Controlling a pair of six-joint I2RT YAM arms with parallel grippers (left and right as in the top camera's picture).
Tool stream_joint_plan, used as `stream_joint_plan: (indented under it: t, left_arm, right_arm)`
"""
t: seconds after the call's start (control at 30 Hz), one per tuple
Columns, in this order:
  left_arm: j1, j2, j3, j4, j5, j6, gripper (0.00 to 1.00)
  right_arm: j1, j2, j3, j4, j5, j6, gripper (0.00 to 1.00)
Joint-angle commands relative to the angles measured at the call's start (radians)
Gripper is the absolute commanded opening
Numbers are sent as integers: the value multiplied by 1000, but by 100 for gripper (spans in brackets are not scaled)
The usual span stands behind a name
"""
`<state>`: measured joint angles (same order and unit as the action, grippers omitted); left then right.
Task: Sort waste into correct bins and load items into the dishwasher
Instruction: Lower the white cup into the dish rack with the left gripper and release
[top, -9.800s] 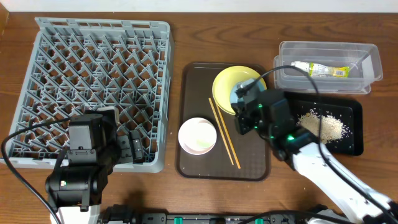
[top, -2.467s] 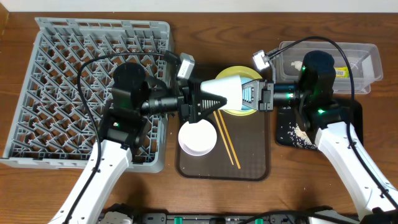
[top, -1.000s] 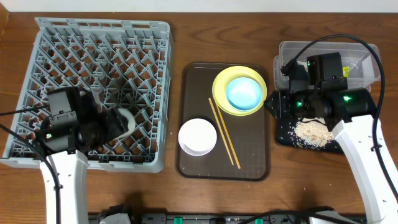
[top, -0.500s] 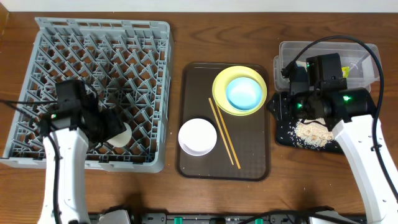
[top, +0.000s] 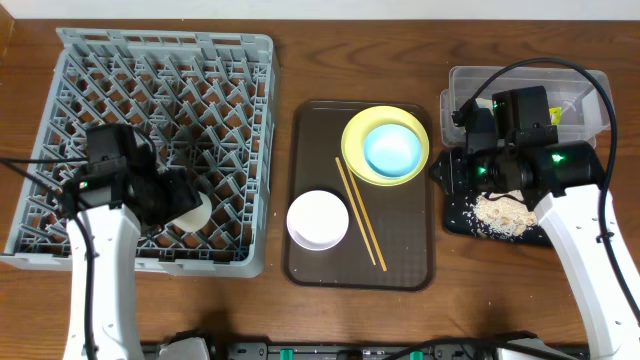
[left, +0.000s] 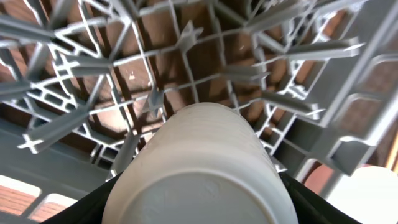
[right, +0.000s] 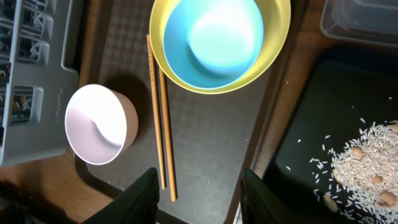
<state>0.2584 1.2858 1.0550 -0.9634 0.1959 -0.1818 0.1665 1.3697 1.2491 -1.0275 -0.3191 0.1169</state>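
Black fingers of the left gripper pinched a cream cup from both sides, its flat end turned to the wrist camera and its far end down among the pegs of the grey dish rack. Overhead, the cup sat in the rack's near right part; whether it touched the grid floor could not be told. The right gripper hung with its fingers spread and nothing between them, above the right edge of the brown tray and just beside the black tray scattered with rice. On the brown tray a blue bowl was nested in a yellow bowl. A pair of chopsticks lay between it and a white bowl. A clear container stood behind the black tray.
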Motion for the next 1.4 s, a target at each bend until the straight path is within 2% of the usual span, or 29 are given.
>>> stream_joint_plan:
  t: [0.0,0.53,0.8,0.97,1.07,1.37]
  left_arm:
    - [3,-41,36,0,5,16,26]
    - [-62,64,7,109,4,17,27]
    - [-62,127,7,57,-8,17,27]
    - [-62,132,7,3,-76,16,27]
    - [-62,132,7,-5,-78,16,36]
    - [-62,132,2,-52,-68,2,36]
  right_arm:
    - [-3,-6,14,-5,5,-18,40]
    - [-3,-6,14,-6,5,-18,40]
    - [-3,-6,14,-11,5,-18,40]
    - [-3,-6,14,-13,5,-18,40]
    - [-3,-6,14,-13,5,-18,40]
    - [-3,-6,14,-16,5,-18,40]
